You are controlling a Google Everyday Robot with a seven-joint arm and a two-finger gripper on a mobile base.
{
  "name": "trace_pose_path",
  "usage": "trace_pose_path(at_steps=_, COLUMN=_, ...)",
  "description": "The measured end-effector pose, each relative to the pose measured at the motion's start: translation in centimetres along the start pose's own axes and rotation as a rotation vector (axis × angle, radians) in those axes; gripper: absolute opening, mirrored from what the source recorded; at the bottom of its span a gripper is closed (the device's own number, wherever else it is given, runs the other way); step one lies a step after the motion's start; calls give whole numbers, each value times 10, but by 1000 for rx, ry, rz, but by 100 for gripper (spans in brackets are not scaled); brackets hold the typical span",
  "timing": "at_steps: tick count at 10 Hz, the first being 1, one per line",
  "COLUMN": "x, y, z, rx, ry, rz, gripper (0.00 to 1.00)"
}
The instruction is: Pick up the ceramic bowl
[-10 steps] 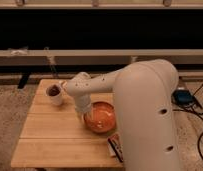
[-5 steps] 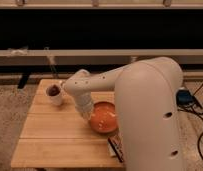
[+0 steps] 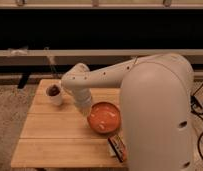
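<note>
in the camera view, the ceramic bowl (image 3: 105, 117) sits on the wooden table (image 3: 45, 137), right of the middle and a little toward the near edge. its orange-red inside faces up with paler patches showing, and its right rim runs up against or behind the robot's big white casing. the arm (image 3: 102, 76) reaches left from that casing, bends above the back of the table and drops down, so the gripper (image 3: 89, 111) is above the bowl's left rim, clear of it. whether the gripper is spread or pressed together, i cannot tell. a small white cup (image 3: 55, 95) with dark contents stands at the table's back left corner, well apart from the bowl. a dark packet-like thing (image 3: 117, 146) lies near the front edge just below the bowl. the bowl looks stiff and will not give under pressure, so any hold has to come from squeeze and friction alone. the glaze is glossy and likely slick, and ceramic is probably fairly heavy for a one-sided grasp and would chip or break if dropped. it is far too wide to span, so the sensible place to take it is the rim wall, one side of the gripper inside and the other outside. the left rim is the exposed part and the closest one. held from one edge, the weight will probably hang outward and tilt the bowl, so the pinch should sit deep over the rim and be firm before any lift.
</note>
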State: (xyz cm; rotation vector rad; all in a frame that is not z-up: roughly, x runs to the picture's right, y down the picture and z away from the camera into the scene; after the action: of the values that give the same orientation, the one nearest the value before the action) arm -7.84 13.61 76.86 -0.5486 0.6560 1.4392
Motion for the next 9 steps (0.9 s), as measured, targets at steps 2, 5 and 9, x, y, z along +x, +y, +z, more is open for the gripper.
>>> trace_pose_path(at_steps=2, x=4, y=3, z=1, rx=-8, ry=-5, rz=-13, gripper=22)
trace_pose_path(at_steps=5, x=8, y=6, z=13, rx=-30, ry=-17, rz=-18, gripper=52)
trace_pose_path(at_steps=9, x=9, y=2, z=29, rx=-21, ry=-50, rz=-11, gripper=80)
